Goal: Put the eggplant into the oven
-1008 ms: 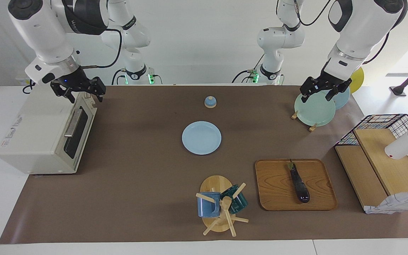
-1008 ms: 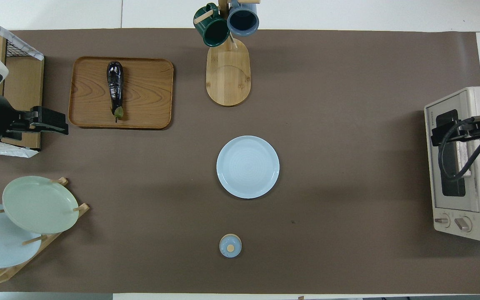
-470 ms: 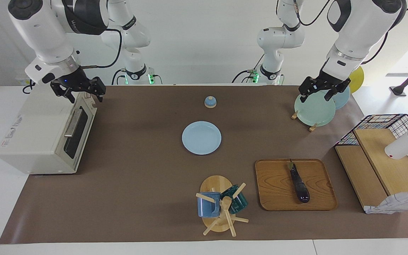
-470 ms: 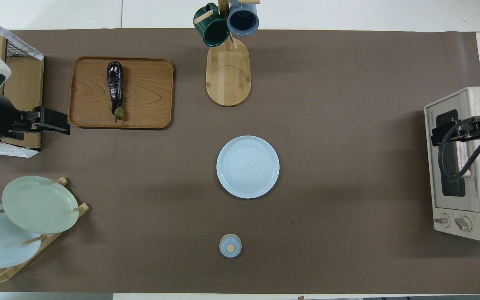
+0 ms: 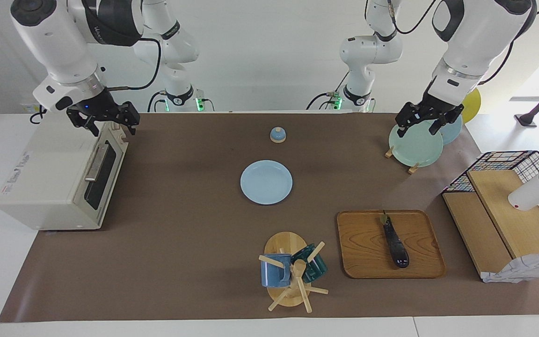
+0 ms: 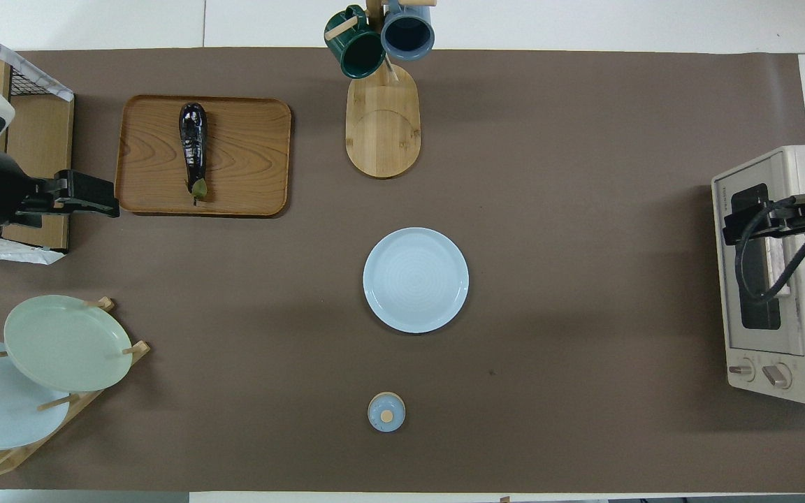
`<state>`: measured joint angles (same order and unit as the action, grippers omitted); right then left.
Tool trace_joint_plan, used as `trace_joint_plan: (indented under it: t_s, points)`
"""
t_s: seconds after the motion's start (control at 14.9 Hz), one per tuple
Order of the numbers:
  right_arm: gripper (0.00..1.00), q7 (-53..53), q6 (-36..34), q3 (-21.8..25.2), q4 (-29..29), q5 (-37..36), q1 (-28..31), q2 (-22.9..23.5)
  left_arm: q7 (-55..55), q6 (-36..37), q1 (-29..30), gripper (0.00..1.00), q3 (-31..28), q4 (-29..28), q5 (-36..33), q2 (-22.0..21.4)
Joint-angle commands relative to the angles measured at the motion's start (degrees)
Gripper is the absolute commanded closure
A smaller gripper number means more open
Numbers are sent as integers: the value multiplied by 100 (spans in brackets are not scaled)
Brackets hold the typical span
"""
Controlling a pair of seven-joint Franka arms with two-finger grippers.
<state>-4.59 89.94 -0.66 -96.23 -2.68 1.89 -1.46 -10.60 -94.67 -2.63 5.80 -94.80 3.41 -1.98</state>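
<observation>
Both claws hang apart and empty: the right claw (image 5: 109, 122) over the shut oven (image 5: 59, 175), the left claw (image 5: 424, 122) high up near the eggplant's tray.

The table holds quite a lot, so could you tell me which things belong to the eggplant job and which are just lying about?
Job:
eggplant
oven

Lying about:
wooden tray
blue plate
mug stand
plate rack
</observation>
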Motion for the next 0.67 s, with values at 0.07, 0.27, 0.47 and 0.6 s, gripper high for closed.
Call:
trace_joint_plan:
  t_s: [0.07, 0.27, 0.47, 0.6]
  points:
    - [0, 55, -38, -22, -98, 136, 57, -109, -74, -358, -9, 0, -26, 76, 151, 381]
    - [0, 55, -38, -22, -98, 136, 57, -109, -74, -605, -18, 0, -26, 259, 81, 969]
    - [0, 64, 5, -22, -89, 136, 66, -100, -48, -675, -18, 0, -35, 979, 72, 1917]
    - [0, 55, -12, -22, -98, 136, 49, -100, -22, -964, -18, 0, -35, 1086, 55, 2218]
